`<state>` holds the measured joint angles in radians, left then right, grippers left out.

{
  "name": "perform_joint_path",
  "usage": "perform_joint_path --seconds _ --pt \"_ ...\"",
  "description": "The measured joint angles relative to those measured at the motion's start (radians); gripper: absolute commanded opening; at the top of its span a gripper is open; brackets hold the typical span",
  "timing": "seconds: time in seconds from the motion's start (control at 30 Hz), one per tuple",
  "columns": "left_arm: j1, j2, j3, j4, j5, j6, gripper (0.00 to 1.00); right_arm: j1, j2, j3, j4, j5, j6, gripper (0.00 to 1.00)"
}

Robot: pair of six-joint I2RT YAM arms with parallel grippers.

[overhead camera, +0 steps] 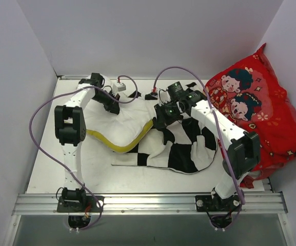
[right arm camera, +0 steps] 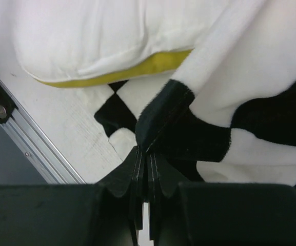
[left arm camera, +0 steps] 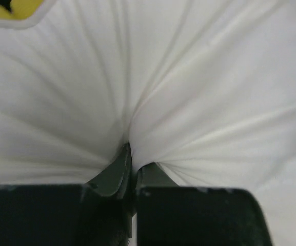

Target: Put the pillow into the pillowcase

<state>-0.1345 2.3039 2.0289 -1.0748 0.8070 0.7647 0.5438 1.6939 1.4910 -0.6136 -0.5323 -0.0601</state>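
The pillow [overhead camera: 118, 123] lies mid-surface [overhead camera: 50, 174], cream with its yellow band toward the near edge, and its right end touches the crumpled checkered pillowcase [overhead camera: 186, 148]. The left hand [left arm camera: 131, 160] is clamped on a bunched-up fold of the pillow's white fabric on the far side. The right hand [right arm camera: 143, 154] is pinching a black edge of the pillowcase right by the pillow's corner. The red cushion [overhead camera: 263, 110] is propped at the right wall
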Motion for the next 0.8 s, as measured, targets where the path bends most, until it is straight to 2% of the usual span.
perform_joint_path --seconds 0.13,0.27,0.43,0.5,0.53,0.6,0.63,0.67,0.7,0.77,0.8 --pt "-0.01 -0.08 -0.25 0.256 -0.031 -0.192 0.0 -0.001 0.051 0.09 0.002 0.0 0.017 0.0" --pt "-0.063 -0.169 -0.359 0.431 -0.064 -0.385 0.0 -0.008 0.09 0.104 0.003 0.002 0.046 0.03" --pt "-0.094 -0.254 -0.544 0.664 -0.028 -0.662 0.0 -0.036 0.103 0.085 0.004 0.003 0.076 0.03" --pt "-0.095 -0.293 -0.611 0.739 -0.025 -0.754 0.0 -0.055 0.103 0.075 0.008 0.003 0.087 0.08" --pt "-0.097 -0.313 -0.639 0.764 -0.031 -0.786 0.18 -0.061 0.103 0.071 0.007 0.003 0.091 0.15" --pt "-0.106 -0.354 -0.684 0.799 -0.066 -0.821 0.36 -0.077 0.103 0.069 0.007 0.002 0.1 0.32" --pt "-0.111 -0.372 -0.698 0.808 -0.078 -0.829 0.41 -0.085 0.103 0.069 0.007 0.002 0.103 0.5" --pt "-0.115 -0.388 -0.706 0.811 -0.085 -0.831 0.51 -0.099 0.103 0.069 0.006 0.001 0.11 0.57" --pt "-0.118 -0.404 -0.711 0.809 -0.089 -0.82 0.7 -0.109 0.103 0.068 0.006 0.003 0.11 0.61" --pt "-0.119 -0.446 -0.725 0.798 -0.082 -0.772 0.81 -0.133 0.096 0.053 0.011 0.005 0.105 0.62" --pt "-0.114 -0.477 -0.738 0.787 -0.076 -0.741 0.83 -0.15 0.085 0.035 0.008 0.005 0.106 0.62"
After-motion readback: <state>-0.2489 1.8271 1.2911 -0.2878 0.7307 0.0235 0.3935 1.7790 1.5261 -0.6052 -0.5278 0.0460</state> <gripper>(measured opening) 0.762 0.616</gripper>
